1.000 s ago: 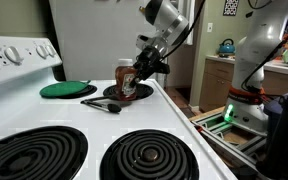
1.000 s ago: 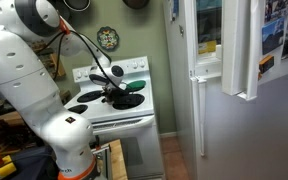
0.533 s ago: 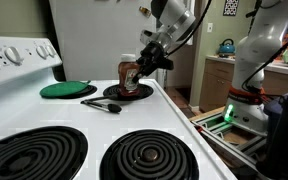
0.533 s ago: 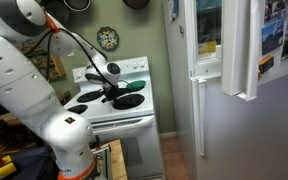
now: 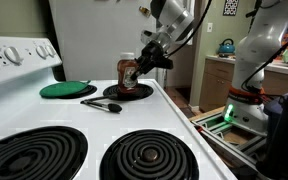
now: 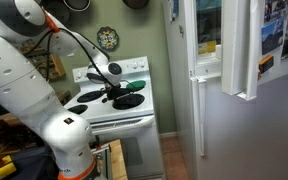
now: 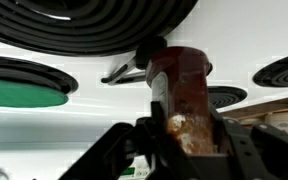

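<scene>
Home kitchen (coil stove point(image 5: 24, 115), fridge point(image 6: 224, 50))

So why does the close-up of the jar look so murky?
Wrist view: the jar is near the middle of the frame, soft, and the gripper around it is dark and blurred. In an exterior view the near coils loom large but sharp; in an exterior view the fridge is brightly lit and the stove is small.
</scene>
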`<state>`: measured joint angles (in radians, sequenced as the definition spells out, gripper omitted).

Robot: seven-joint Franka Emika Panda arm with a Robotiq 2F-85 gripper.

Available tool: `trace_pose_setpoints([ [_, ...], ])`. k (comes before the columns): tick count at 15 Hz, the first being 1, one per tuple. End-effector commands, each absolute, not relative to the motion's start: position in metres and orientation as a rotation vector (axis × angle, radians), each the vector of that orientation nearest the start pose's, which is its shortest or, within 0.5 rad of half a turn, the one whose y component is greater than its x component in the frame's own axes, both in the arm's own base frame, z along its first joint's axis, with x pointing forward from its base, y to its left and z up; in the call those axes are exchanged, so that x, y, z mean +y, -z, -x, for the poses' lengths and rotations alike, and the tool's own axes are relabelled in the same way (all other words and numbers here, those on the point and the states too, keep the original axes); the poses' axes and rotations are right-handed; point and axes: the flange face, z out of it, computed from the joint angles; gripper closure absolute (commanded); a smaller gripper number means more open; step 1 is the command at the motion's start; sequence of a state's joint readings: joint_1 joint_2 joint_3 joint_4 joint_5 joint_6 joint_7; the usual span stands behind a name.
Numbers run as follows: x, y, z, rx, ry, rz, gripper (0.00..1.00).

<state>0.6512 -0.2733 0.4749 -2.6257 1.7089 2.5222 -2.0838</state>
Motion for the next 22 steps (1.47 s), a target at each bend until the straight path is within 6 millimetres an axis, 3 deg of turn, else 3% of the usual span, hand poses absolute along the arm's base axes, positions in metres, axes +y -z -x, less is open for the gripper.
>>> trace_pose_setpoints([
  [1, 0.340, -0.355, -0.204, -1.607, 0.780, 1.595, 0.81],
  [6, 0.284, -0.371, -0.212, -1.341, 0.913, 1.768, 0.81],
  [8, 0.290, -0.387, -0.229, -1.242, 0.965, 1.837, 0.81],
  [10, 0.275, -0.401, -0.235, -1.142, 1.051, 1.901, 0.81],
  [11, 0.285, -0.388, -0.236, -1.241, 0.993, 1.862, 0.81],
  [12, 0.283, -0.391, -0.238, -1.229, 1.010, 1.871, 0.56],
  [18, 0.284, -0.386, -0.237, -1.233, 0.995, 1.877, 0.56],
  [19, 0.284, -0.386, -0.237, -1.233, 0.995, 1.877, 0.81],
  [22, 0.261, -0.399, -0.256, -1.129, 1.073, 1.933, 0.81],
])
